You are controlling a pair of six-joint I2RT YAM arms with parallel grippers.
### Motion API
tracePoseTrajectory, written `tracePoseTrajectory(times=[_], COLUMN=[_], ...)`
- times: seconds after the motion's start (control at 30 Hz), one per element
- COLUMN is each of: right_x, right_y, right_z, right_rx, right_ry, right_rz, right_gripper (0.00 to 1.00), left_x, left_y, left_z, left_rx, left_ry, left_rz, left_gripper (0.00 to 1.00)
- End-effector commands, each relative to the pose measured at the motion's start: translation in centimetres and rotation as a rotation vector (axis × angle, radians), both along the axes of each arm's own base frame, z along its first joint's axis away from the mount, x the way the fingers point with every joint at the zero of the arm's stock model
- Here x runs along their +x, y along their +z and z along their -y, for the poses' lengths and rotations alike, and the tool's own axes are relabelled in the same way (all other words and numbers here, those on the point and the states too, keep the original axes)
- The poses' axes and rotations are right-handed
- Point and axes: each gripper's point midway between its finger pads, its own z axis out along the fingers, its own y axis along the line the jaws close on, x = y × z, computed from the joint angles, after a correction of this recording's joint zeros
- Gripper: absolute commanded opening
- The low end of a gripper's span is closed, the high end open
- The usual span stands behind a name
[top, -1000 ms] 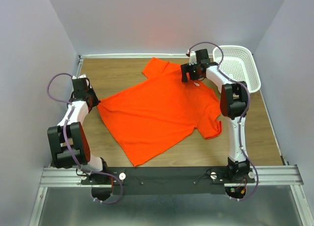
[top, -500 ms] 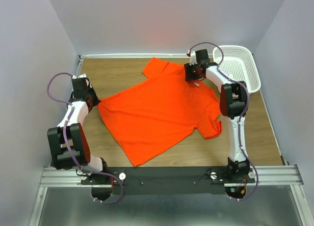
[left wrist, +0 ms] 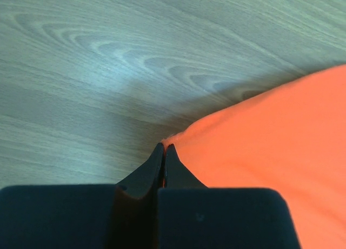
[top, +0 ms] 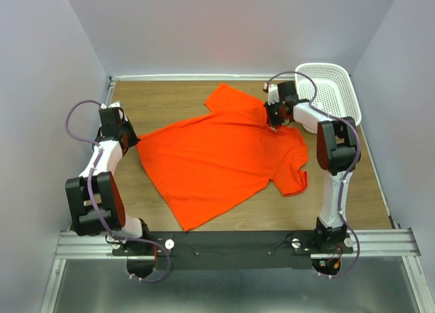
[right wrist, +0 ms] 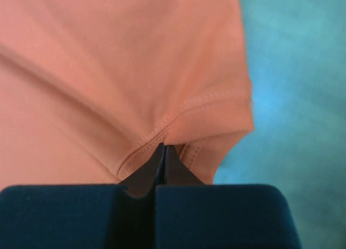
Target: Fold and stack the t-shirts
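One bright orange t-shirt [top: 217,156] lies spread on the wooden table, its hem toward the left and its neck toward the back right. My left gripper [top: 134,143] is shut on the hem corner at the shirt's left edge; in the left wrist view the fingertips [left wrist: 164,147] pinch the corner of the orange cloth [left wrist: 270,146]. My right gripper [top: 273,122] is shut on the ribbed collar, and in the right wrist view its tips [right wrist: 164,147] bite the collar seam of the shirt [right wrist: 108,70].
A white perforated basket [top: 353,99] stands at the back right corner, just right of the right arm. Grey walls close in the table on the left, the back and the right. Bare wood [top: 156,102] shows behind the shirt at the back left.
My right gripper has shut on the collar and moved to the right, dragging the neck and upper sleeve of the shirt with it. The left arm has not moved.
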Motion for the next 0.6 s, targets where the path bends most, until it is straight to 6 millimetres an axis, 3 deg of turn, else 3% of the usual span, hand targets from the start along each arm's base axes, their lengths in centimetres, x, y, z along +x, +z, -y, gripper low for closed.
tracePoseTrajectory(times=[0.0, 0.03, 0.07, 0.1, 0.2, 0.33, 0.37, 0.4, 0.47, 0.53, 0.57], right_x=[-7.6, -8.6, -9.2, -11.6, -15.1, -17.8, -17.8, -17.4, -16.4, -13.2, -13.5], right_y=[-2.5, -2.4, -0.6, -1.7, -1.1, 0.3, 0.9, 1.9, 4.3, 8.2, 7.7], right_z=[2.0, 2.1, 2.2, 2.6, 3.3, 4.0, 4.1, 4.3, 4.6, 4.3, 4.3], right_rx=[-0.075, -0.074, -0.069, -0.076, -0.083, -0.101, -0.106, -0.121, -0.143, -0.151, -0.152], right_ry=[0.067, 0.075, 0.085, 0.101, 0.127, 0.168, 0.174, 0.174, 0.176, 0.174, 0.182], right_rz=[-0.17, -0.178, -0.146, -0.191, -0.219, -0.224, -0.209, -0.178, -0.104, 0.008, -0.012], right_gripper=[0.01, 0.01, 0.01, 0.01, 0.01, 0.01, 0.03, 0.14, 0.26, 0.45, 0.53], left_x=[0.3, 0.2, 0.3, 0.3, 0.4, 0.4, 0.4, 0.4, 0.5, 0.4, 0.4], left_y=[1.7, 1.7, 1.8, 2.0, 2.2, 2.2, 2.3, 2.3, 2.4, 2.2, 2.3], left_z=[0.3, 0.4, 0.4, 0.5, 0.8, 1.2, 1.3, 1.4, 1.4, 1.6, 1.7], left_rx=[-0.009, -0.014, -0.015, -0.016, -0.026, -0.043, -0.043, -0.046, -0.048, -0.05, -0.049], left_ry=[-0.018, -0.02, -0.023, -0.026, -0.039, -0.056, -0.061, -0.062, -0.066, -0.073, -0.076], left_rz=[0.063, 0.063, 0.069, 0.074, 0.083, 0.088, 0.091, 0.092, 0.094, 0.091, 0.093], left_gripper=[0.0, 0.0, 0.0, 0.0, 0.0, 0.0, 0.0, 0.0, 0.0, 0.0, 0.0])
